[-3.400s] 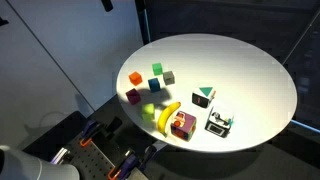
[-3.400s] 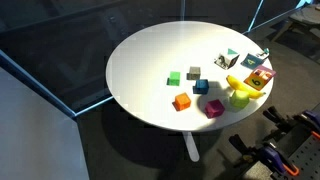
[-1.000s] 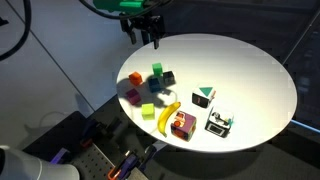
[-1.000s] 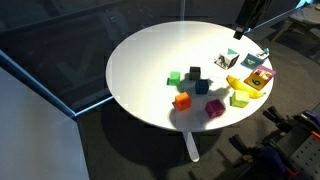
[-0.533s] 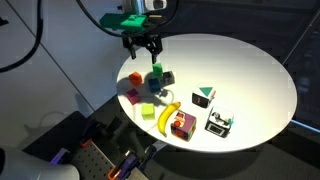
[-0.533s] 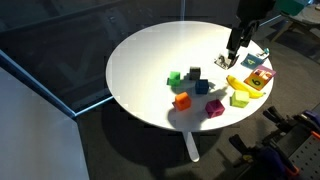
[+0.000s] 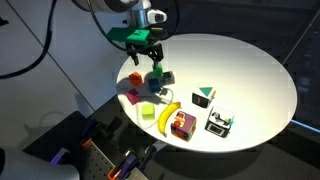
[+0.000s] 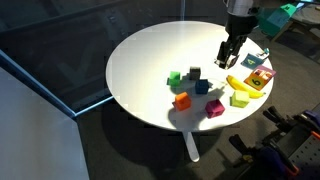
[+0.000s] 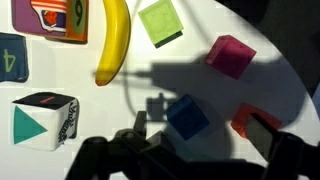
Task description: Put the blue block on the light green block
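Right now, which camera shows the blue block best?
The wrist view: the blue block is large and unobstructed, near the middle, though shadowed. Both exterior views show the blue block only as a tiny dark cube.

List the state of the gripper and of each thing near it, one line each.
Gripper: open, empty, in the air above the blocks.
Blue block: flat on the table, untouched, nothing on it.
Light green block: flat on the table, top bare, beside the banana.
Banana: lying flat.
Magenta block: on the table, alone.
Orange block: on the table, partly hidden in the wrist view.
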{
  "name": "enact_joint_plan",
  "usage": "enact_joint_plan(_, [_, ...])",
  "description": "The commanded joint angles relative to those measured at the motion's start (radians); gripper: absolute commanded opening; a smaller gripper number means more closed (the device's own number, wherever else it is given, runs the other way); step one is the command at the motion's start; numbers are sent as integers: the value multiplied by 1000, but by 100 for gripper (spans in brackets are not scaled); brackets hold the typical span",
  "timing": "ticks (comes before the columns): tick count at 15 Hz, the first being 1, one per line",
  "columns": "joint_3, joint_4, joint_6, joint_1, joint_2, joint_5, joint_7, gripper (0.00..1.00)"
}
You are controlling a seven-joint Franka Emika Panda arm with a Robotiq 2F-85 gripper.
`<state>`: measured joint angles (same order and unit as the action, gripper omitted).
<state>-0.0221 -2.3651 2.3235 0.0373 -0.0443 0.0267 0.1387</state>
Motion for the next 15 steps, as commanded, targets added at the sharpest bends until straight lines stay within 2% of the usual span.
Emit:
enact_joint_plan(1, [-4,1,-2,-4,-3,0,0,100])
enact_joint_plan(7, [-4,1,-2,-4,-3,0,0,100])
enact_joint_plan(8, [-3,-10,46,-4,-11,8,1,100])
enact_joint_plan(15, [-10,-13,164,1,-112,5,-17,100])
